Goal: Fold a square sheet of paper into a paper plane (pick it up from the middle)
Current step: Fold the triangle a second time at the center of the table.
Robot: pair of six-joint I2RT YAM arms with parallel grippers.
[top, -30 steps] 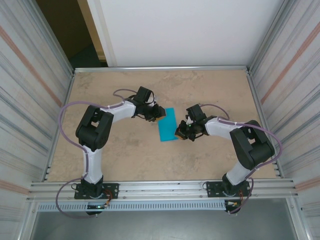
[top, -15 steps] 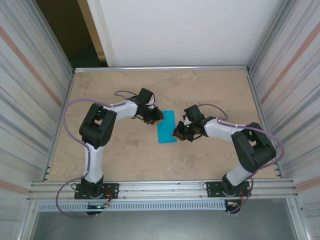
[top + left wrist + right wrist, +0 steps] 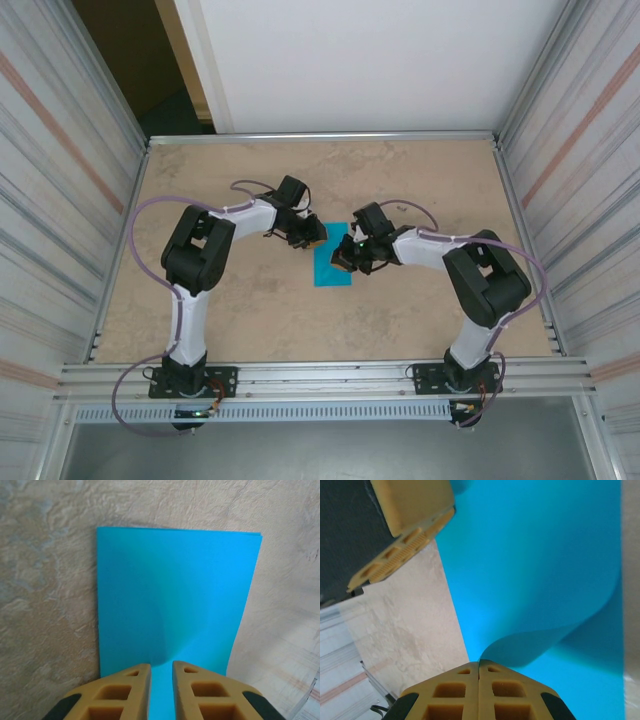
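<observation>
Top view: paper (image 3: pixel 331 272) is a narrow rectangle on the worktop (image 3: pixel 250 310), between left claw (image 3: pixel 316 236) and right claw (image 3: pixel 343 260). The left claw is at the left edge of its far half, the right claw over its middle. Its long axis runs from the far end back toward the arm bases, slightly tilted.

Left wrist view adds: the paper stretches straight ahead of the left claw, with its far edge square across. A doubled edge shows at the far right corner, so there are two layers. The jaws stand a narrow slit apart and blue fills the slit. No pinch can be made out.

Right wrist view adds: the top layer lifts in a curl just ahead of the right claw and meets its tips. The jaws are pressed together; whether the curl's edge is caught, I cannot tell. The paper spreads ahead and to the right. One left finger (image 3: pixel 405 525) sits ahead-left, at the paper's corner, closing off that side.
</observation>
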